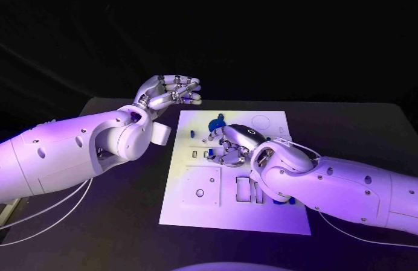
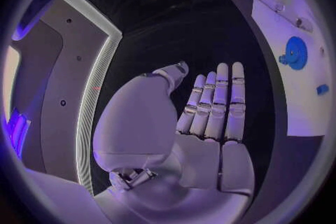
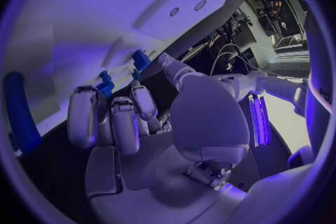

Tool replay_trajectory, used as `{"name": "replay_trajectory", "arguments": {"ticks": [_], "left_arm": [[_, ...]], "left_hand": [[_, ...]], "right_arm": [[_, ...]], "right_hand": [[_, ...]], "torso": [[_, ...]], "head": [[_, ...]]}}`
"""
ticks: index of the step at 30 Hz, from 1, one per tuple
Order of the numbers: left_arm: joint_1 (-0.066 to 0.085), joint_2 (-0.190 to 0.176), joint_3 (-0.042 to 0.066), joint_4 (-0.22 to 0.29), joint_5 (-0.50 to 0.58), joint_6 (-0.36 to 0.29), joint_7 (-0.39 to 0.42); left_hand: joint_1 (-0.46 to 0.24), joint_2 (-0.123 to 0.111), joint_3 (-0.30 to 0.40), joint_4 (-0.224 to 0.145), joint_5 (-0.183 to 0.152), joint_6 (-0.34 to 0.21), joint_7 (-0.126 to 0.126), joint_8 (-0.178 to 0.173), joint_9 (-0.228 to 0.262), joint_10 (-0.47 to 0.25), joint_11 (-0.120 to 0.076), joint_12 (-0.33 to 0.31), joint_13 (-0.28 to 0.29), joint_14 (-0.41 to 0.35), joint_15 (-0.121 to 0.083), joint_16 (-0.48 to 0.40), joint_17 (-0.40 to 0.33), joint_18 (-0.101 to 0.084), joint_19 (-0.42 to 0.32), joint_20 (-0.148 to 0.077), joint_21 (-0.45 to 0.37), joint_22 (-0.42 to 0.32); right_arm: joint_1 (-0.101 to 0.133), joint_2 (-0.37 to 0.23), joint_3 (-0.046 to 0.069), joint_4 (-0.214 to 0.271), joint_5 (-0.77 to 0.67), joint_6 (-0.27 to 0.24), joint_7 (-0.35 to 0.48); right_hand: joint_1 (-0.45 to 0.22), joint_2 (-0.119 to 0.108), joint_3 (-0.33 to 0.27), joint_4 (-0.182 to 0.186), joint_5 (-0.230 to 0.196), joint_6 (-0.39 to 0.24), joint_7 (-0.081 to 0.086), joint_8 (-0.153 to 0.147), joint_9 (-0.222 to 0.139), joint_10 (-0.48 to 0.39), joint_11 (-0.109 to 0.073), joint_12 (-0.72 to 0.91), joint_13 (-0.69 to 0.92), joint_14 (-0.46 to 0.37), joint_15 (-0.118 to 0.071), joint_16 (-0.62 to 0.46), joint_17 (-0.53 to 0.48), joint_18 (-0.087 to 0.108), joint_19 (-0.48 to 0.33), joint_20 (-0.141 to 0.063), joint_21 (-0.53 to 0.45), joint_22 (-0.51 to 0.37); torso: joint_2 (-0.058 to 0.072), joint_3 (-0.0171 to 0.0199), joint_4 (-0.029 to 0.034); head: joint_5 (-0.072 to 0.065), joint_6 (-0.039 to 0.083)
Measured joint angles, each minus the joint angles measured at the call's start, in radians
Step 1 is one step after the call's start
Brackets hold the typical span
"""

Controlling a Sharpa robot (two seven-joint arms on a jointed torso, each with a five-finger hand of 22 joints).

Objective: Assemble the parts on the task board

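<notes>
Right hand: palm down over the middle of the board, fingers curled toward its surface. In the right wrist view the fingers bend in beside two small blue parts and; whether any is pinched, cannot tell.

Left hand: raised off the board's upper-left corner, upper centre-left of the head view, over black table. Fingers loosely curled there; in the left wrist view they stand straight and side by side, thumb apart, nothing held.

Board: white plate, centre of the head view, running from mid-frame toward the bottom. A blue gear lies near its top edge, just above the right hand; same gear at the right of the left wrist view. Long blue piece at the far left of the right wrist view. More blue at the board's right edge, half hidden under the right arm.
</notes>
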Motion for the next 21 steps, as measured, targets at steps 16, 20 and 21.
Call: {"name": "replay_trajectory", "arguments": {"ticks": [16, 20, 21], "left_arm": [[0.001, 0.047, 0.000, -0.094, -0.385, 0.135, -0.390], [0.005, 0.069, 0.000, -0.112, -0.520, 0.228, -0.538], [0.009, 0.075, -0.001, -0.117, -0.556, 0.256, -0.578]], "left_hand": [[-0.208, 0.074, -0.228, 0.124, -0.005, -0.064, -0.079, 0.380, 0.223, 0.019, -0.113, 0.753, 0.513, 0.419, -0.133, 1.021, 0.877, 0.000, 0.206, -0.143, 0.560, 0.329], [-0.236, 0.090, -0.273, 0.127, -0.002, -0.039, -0.115, 0.483, 0.285, 0.103, -0.152, 0.963, 0.704, 0.443, -0.159, 1.106, 0.981, -0.017, 0.268, -0.169, 0.736, 0.549], [-0.240, 0.094, -0.280, 0.128, -0.002, -0.038, -0.121, 0.501, 0.297, 0.128, -0.157, 1.006, 0.753, 0.442, -0.164, 1.117, 0.986, -0.017, 0.279, -0.171, 0.764, 0.587]], "right_arm": [[0.115, -0.263, 0.023, 0.065, 0.421, -0.036, 0.304], [0.138, -0.313, 0.024, 0.059, 0.524, -0.032, 0.329], [0.143, -0.325, 0.024, 0.055, 0.549, -0.031, 0.334]], "right_hand": [[0.061, 0.042, 0.009, -0.009, 0.087, 0.047, 0.000, 0.040, 0.003, -0.017, -0.006, -0.008, -0.017, 0.000, 0.000, -0.006, 0.001, 0.000, -0.014, 0.000, -0.037, 0.000], [0.061, 0.042, 0.009, -0.009, 0.096, 0.053, 0.001, 0.047, 0.003, -0.017, -0.006, -0.008, -0.017, 0.000, 0.000, -0.006, 0.001, 0.000, -0.014, 0.000, -0.037, 0.000], [0.061, 0.042, 0.009, -0.009, 0.101, 0.053, 0.001, 0.048, 0.003, -0.017, -0.006, -0.008, -0.017, 0.000, 0.000, -0.006, 0.001, 0.000, -0.014, 0.000, -0.037, 0.000]], "torso": [[-0.032, -0.0031, -0.0146], [-0.042, -0.0031, -0.0180], [-0.045, -0.0024, -0.0192]], "head": [[0.003, 0.005], [0.006, -0.001], [0.007, -0.003]]}}
